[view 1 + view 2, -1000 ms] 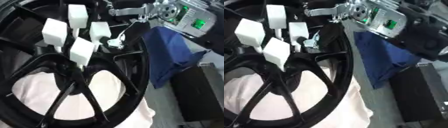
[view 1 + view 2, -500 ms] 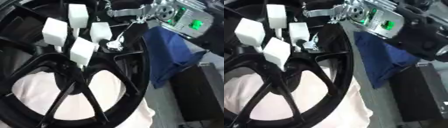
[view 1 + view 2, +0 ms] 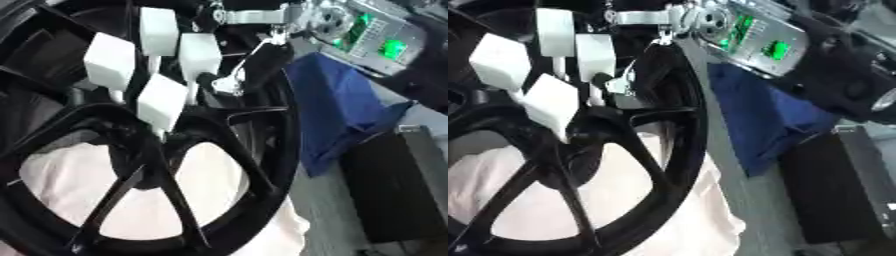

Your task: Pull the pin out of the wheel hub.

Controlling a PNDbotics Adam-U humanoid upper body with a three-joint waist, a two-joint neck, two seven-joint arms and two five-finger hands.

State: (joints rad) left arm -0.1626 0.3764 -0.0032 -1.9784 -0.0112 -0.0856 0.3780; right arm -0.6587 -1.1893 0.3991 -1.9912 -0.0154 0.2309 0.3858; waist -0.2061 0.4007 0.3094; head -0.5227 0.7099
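So I'm reaching my right hand (image 3: 262,17) in from the top over the black wheel hub (image 3: 149,145), fingers pinching the rightmost white pin (image 3: 199,52) in the cluster near its centre, to pull it out.

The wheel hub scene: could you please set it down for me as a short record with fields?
wheel: black spoked wheel, filling the left of the view
pins: four white block-headed pins standing in the hub, clustered together
under wheel: pale cloth
right hand: right hand at the top edge over the rim; fingers not clear
left hand: not seen
right of wheel: blue cloth, black box
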